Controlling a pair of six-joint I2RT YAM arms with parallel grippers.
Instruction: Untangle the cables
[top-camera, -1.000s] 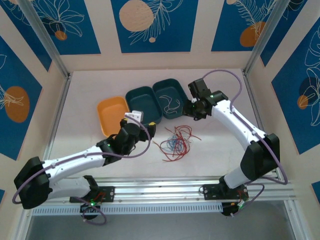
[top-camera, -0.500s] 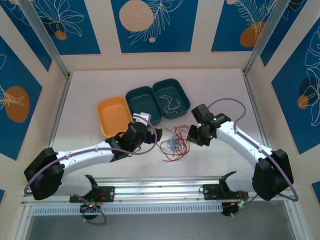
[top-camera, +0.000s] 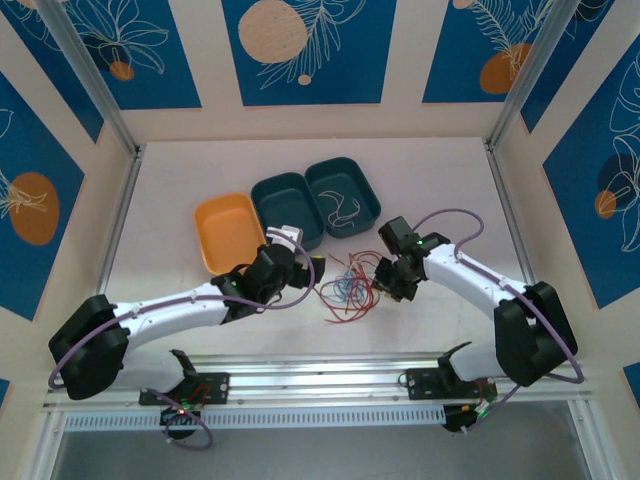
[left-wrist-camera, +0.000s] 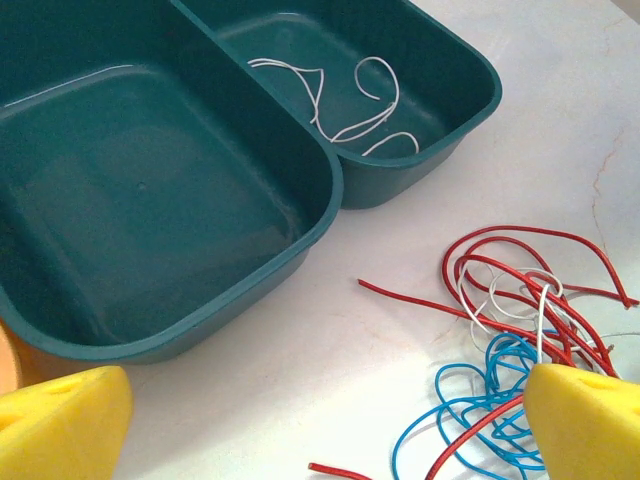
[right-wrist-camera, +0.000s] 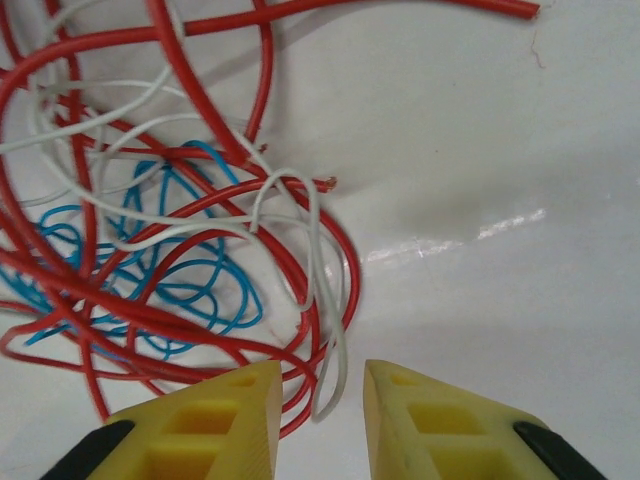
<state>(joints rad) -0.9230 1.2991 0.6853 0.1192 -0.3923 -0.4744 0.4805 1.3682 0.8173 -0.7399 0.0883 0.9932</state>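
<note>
Seeing the cables (top-camera: 348, 285) as 1 tangled heap of red, blue and white on the table (top-camera: 440, 170), front centre, between the 2 grippers. Lies just in front of the 2 teal trays, apart from them. From the left wrist, cables (left-wrist-camera: 520, 330) at lower right: red loops outermost, blue coils beneath, white strands threading through. From the right wrist, cables (right-wrist-camera: 170, 230) up close: red over blue, 1 white loop trailing down toward the fingertips.

Separate white cable (top-camera: 343, 212) curled on the floor of the right teal tray (top-camera: 335, 182); same white cable (left-wrist-camera: 345, 100) clear from the left wrist. Left teal tray (top-camera: 285, 205) right alongside it, orange tray (top-camera: 225, 232) beside that, further left.

Right gripper (top-camera: 388, 284) low at the heap's right edge. Right gripper (right-wrist-camera: 320, 420) jaws close together but with a narrow gap; end of the white loop sits in that gap, not pinched. Left gripper (top-camera: 305, 268) at the heap's left edge. Left gripper (left-wrist-camera: 325, 430) jaws spread wide over the table, gripping no cable.
</note>
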